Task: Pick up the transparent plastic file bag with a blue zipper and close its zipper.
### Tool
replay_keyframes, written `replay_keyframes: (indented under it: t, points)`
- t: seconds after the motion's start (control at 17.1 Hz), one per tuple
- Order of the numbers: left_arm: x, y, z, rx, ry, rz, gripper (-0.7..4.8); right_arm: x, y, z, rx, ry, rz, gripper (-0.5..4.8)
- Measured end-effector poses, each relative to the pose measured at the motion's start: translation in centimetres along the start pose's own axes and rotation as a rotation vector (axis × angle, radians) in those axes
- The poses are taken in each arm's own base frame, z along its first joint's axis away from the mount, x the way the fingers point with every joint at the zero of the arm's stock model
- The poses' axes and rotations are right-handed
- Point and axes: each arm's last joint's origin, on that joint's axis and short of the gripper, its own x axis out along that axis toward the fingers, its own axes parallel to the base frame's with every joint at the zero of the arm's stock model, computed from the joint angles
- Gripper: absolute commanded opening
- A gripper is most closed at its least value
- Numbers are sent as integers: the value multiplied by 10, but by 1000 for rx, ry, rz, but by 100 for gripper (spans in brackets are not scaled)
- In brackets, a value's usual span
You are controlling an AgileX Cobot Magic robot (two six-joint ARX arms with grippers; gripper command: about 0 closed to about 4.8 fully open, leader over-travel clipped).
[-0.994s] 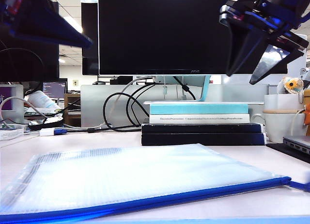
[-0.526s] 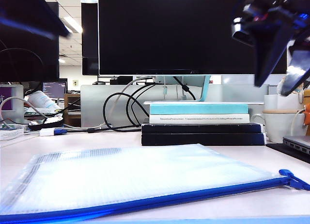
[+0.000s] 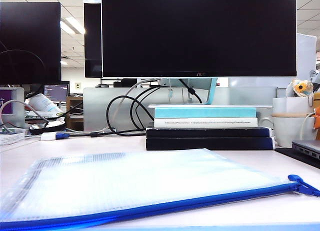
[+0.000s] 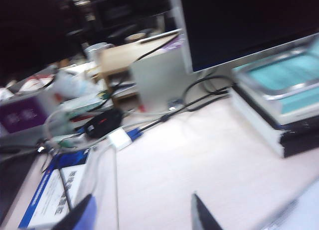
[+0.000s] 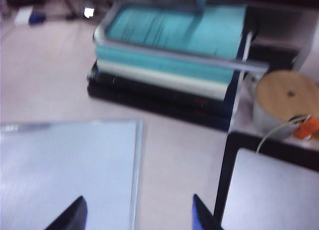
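Note:
The file bag (image 3: 140, 186) lies flat on the white table, translucent with a fine mesh. Its blue zipper (image 3: 150, 211) runs along the near long edge, and the pull tab (image 3: 302, 186) rests at the right end. Neither gripper shows in the exterior view. In the left wrist view my left gripper (image 4: 142, 211) is open above bare table beside some cables, nothing between its fingers. In the right wrist view my right gripper (image 5: 137, 211) is open over the right edge of the file bag (image 5: 65, 165), holding nothing.
Stacked books (image 3: 207, 128) stand behind the bag under a large monitor (image 3: 200, 33). Black cables (image 3: 125, 116) loop at the back left. A mug (image 3: 292, 123) and a laptop (image 3: 307, 151) sit at the right. A small blue-and-white box (image 4: 50, 200) lies by the left gripper.
Both grippers hung at the top of the exterior view a second ago; they have drawn away and left that view. The file bag has not moved.

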Motion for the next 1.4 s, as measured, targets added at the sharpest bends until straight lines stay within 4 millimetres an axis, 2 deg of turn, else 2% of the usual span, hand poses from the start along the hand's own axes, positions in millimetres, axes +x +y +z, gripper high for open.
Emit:
replay_keyframes:
  t: [0.18,0.23,0.29,0.35,0.47,0.64,0.7,0.88,1.05,1.17,1.29,1.4]
  points:
    - [-9,-5,-27,-16,-90,33,263,-4,-1,-31,-4,-209,-1,170]
    - [-10,-6,-35,-25,-132,67,250,-3,-2,-45,-7,-276,2,165]
    - [-11,-7,-42,-33,-153,87,178,-3,-2,-52,-5,-306,4,79]
    - [-6,-14,-69,-48,-122,81,178,3,-3,-72,36,-444,36,61]
    - [-1,-18,-83,-75,-111,75,175,10,-2,-81,46,-477,93,0]
    - [4,-23,-101,-106,-144,74,145,10,-3,-90,59,-558,121,-1]
    - [4,-23,-103,-109,-140,73,114,10,-3,-92,59,-559,120,-1]
    - [4,-24,-103,-100,-147,70,82,3,-11,-109,87,-594,32,-1]
    - [5,-25,-107,-95,-138,48,81,12,-14,-123,127,-548,-9,-1]
    - [8,-29,-121,-108,-133,34,64,21,-18,-135,149,-567,-99,-1]
    - [9,-29,-125,-106,-106,22,57,44,-21,-165,151,-494,-98,-1]
    - [9,-22,-125,-129,-126,13,55,56,-23,-184,137,-424,-107,-1]
